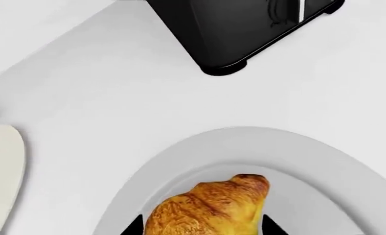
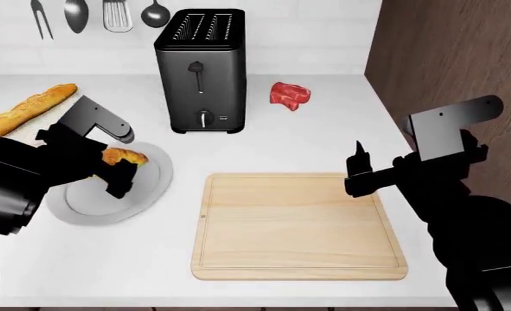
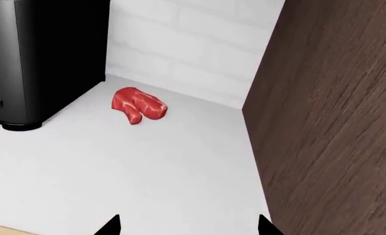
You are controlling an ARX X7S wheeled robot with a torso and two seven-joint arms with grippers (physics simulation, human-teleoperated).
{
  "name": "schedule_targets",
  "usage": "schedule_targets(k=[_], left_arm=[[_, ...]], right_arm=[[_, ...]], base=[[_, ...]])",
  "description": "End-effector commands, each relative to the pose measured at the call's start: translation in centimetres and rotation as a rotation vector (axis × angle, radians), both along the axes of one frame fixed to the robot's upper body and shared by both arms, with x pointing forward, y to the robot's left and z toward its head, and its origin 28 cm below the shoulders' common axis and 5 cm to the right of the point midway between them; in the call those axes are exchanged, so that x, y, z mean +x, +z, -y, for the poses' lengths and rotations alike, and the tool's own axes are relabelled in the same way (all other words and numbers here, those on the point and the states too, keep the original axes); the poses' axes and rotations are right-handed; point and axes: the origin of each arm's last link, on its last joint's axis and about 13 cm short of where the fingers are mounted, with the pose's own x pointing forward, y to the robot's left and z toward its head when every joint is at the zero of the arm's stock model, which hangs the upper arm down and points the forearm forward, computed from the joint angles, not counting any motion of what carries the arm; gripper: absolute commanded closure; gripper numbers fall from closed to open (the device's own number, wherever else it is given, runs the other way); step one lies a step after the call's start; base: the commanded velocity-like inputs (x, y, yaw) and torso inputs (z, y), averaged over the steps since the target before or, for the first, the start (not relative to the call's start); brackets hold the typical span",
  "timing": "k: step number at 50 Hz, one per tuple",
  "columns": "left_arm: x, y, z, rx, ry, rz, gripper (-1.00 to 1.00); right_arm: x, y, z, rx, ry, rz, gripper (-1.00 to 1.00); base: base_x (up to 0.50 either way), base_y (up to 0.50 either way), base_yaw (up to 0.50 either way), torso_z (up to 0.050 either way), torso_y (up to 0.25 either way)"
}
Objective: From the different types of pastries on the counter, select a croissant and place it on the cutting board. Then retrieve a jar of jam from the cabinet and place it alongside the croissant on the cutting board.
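Note:
The croissant (image 1: pixel 209 208) is golden-brown and flaky and sits over the round grey plate (image 1: pixel 310 156). My left gripper (image 1: pixel 202 226) is shut on it, with one black fingertip (image 1: pixel 135 226) against each side. In the head view the croissant (image 2: pixel 124 156) shows at the plate's (image 2: pixel 82 207) far side, under my left gripper (image 2: pixel 117 175). I cannot tell whether it is lifted off the plate. The pale wood cutting board (image 2: pixel 294 227) lies at the middle front of the white counter (image 2: pixel 324 136). My right gripper (image 2: pixel 359 170) is open and empty above the board's far right corner. The jam jar is not in view.
A long baguette (image 2: pixel 26 110) lies at the far left. A black toaster (image 2: pixel 201 71) stands behind the board and a red chunk of meat (image 2: pixel 289 94) lies to its right. A brown wooden cabinet side (image 2: pixel 454 58) bounds the counter on the right. Utensils (image 2: pixel 91 14) hang on the back wall.

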Motion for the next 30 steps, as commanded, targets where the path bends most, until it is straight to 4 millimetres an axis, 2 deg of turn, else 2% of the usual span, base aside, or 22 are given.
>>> schedule_targets(k=[1,7,11,14,19,30], left_arm=[[-0.2,0.7,-0.4,-0.023,0.057,0.051,1.00],[-1.2,3.4,-0.4,-0.094,0.073,0.126,1.00],[-2.0,5.7,0.5,-0.130,0.061,0.194,1.00],[-2.2,6.7,1.4,-0.126,0.022,0.217,1.00],[-2.2,6.7,4.4,-0.108,-0.082,0.220,1.00],[-3.8,5.6,11.3,-0.085,-0.367,0.188,1.00]], right_arm=[[0.0,-0.1,0.1,0.001,-0.006,0.000,-1.00],[-0.1,-0.1,0.2,0.002,-0.006,0.001,-1.00],[-0.1,0.0,0.2,0.005,-0.006,0.002,-1.00],[-0.1,0.1,0.2,0.005,-0.005,0.005,-1.00],[-0.3,0.5,0.2,0.007,-0.005,0.012,-1.00],[-1.0,1.7,0.3,0.011,-0.026,0.032,-1.00]], base=[[0.00,0.00,0.00,0.000,0.000],[0.00,0.00,0.00,0.000,0.000],[0.00,0.00,0.00,0.000,0.000],[0.00,0.00,0.00,0.000,0.000],[0.00,0.00,0.00,0.000,0.000],[0.00,0.00,0.00,0.000,0.000]])
